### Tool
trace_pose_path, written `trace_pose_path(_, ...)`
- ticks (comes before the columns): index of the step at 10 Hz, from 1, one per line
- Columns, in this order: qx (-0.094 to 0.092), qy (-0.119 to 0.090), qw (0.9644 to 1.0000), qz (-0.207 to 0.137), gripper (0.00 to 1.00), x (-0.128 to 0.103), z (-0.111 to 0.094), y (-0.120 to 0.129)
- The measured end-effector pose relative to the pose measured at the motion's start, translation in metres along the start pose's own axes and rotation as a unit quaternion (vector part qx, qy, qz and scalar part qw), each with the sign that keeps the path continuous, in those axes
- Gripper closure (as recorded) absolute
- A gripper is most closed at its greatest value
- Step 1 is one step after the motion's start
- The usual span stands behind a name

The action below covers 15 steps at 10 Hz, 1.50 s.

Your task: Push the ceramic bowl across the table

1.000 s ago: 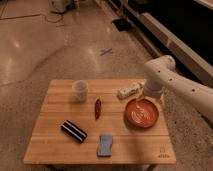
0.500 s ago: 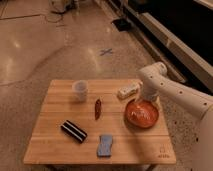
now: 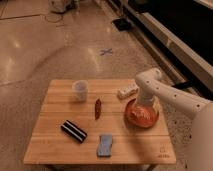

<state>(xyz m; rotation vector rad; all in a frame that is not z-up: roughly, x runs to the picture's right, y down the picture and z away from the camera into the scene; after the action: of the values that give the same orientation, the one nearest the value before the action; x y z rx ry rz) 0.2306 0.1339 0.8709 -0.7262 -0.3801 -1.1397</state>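
The ceramic bowl (image 3: 141, 116) is orange-red with pale swirls inside and sits on the right part of the light wooden table (image 3: 55, 145). My white arm comes in from the right and bends down over the bowl. My gripper (image 3: 143, 103) is at the bowl's far rim, reaching into or against it. The bowl's far edge is partly hidden by the arm.
A white cup (image 3: 80, 90) stands at the back left. A small red-brown item (image 3: 98, 108) lies mid-table. A black striped block (image 3: 73, 131) and a blue sponge (image 3: 105, 145) lie near the front edge. A pale bar (image 3: 128, 91) lies behind the bowl. A dark logo (image 3: 163, 153) marks the front right corner.
My arm has moved almost straight down, lowering the gripper at the bowl's far rim. The bowl has stayed about where it was.
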Motion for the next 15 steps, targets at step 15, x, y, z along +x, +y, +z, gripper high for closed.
trace_pose_path(15,0.021,-0.03,0.9923,-0.118,0.2,-0.046,0.004,-0.1)
